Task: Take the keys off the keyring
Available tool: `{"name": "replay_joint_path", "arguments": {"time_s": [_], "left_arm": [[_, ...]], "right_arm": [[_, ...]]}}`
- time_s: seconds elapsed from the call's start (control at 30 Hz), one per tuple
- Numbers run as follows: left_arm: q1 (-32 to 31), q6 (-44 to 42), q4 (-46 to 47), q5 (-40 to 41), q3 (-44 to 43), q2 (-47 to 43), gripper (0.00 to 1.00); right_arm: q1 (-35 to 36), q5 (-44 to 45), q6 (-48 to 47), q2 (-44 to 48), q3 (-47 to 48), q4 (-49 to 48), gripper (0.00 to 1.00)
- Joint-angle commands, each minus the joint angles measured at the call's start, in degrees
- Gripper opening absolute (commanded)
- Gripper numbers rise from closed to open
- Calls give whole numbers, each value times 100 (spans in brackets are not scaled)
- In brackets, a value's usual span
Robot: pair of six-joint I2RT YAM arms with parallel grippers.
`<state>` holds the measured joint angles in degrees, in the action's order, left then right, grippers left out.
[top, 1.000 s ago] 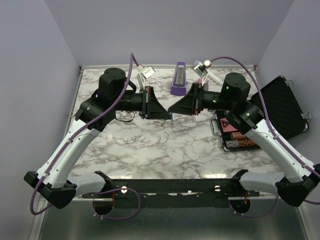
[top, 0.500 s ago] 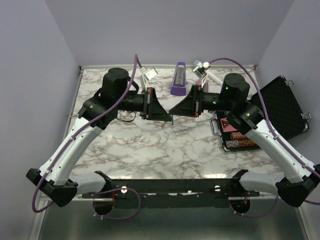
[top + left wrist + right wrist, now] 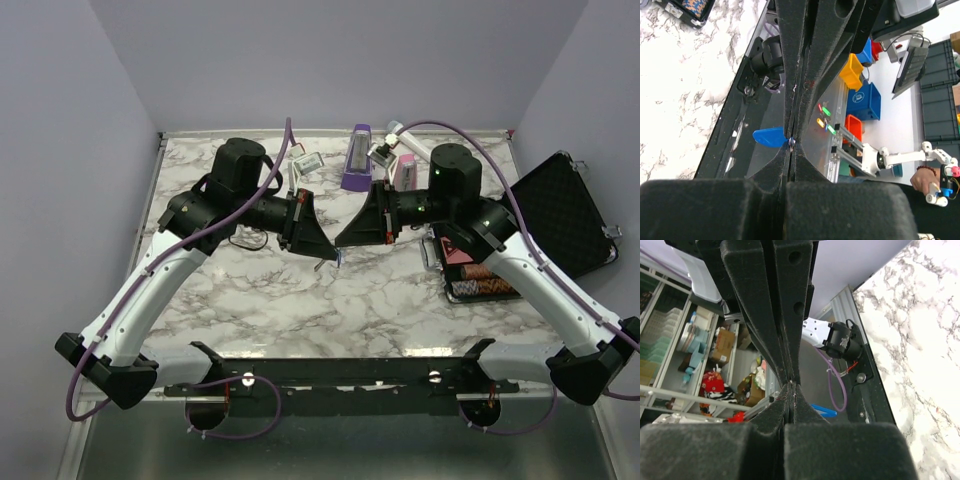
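Field note. Left gripper [image 3: 326, 256] and right gripper [image 3: 340, 244] meet tip to tip over mid-table, both pinched fully closed. The bright-blue oval-headed key [image 3: 769, 137] sits right at that junction. In the left wrist view its head juts to 9 o'clock from the left tips, lying crosswise to the fingers, with its pale metal bit in the pinch. We judge the left holds it; whether the right has any bite, we cannot tell. The ring is too small to make out. The white-grey marbled tabletop [image 3: 400, 300] lies below. The purple wedge-shaped metronome [image 3: 357, 160] at 12 and the black open case [image 3: 560, 210] at 3 are both well apart.
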<state>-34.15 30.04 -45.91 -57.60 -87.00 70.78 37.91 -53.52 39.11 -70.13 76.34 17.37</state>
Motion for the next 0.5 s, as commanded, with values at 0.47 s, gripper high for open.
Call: {"name": "replay_joint_path", "arguments": {"time_s": [0.47], "left_arm": [[14, -561, -261, -190, -265, -100, 16]], "right_arm": [[23, -528, -352, -229, 268, 786, 1]]}}
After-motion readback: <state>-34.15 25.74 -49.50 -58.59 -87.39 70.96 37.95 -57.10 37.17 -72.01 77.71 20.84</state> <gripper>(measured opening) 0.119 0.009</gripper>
